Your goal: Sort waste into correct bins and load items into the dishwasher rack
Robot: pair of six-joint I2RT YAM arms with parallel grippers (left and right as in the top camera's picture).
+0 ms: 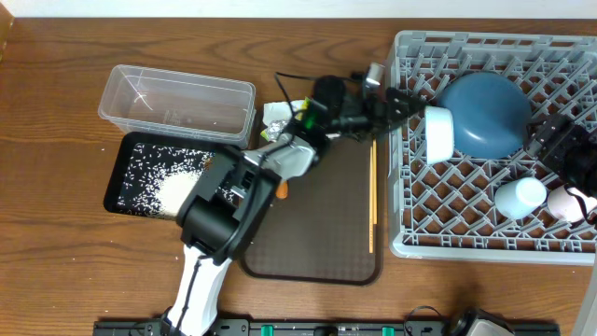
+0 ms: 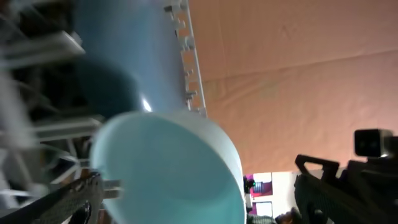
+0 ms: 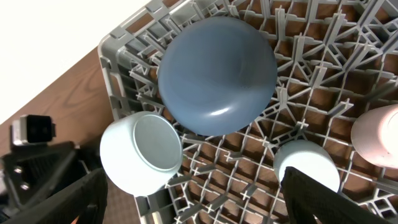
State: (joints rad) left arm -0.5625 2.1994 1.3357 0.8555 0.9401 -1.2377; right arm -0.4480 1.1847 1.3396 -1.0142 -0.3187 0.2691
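The rack [image 1: 399, 224] carries the plate [image 1: 485, 114] at its back. The bowl [image 1: 438, 133] stands on edge at its left wall, and a blue cup [image 1: 520, 196] and pink cup [image 1: 566, 203] sit near its front right. Well left of the rack, the black tray [image 1: 119, 168] has rice [image 1: 173, 187]. By my reckoning, the chopsticks [image 1: 372, 196] (just outside the rack's left wall) and the wrappers [image 1: 278, 117] remain. The left gripper [image 1: 413, 100] brackets the bowl, jaws spread with a gap showing. The right gripper [image 3: 194, 186] hangs over the rack, jaws wide and empty. An orange speck under the left arm is too small to name.
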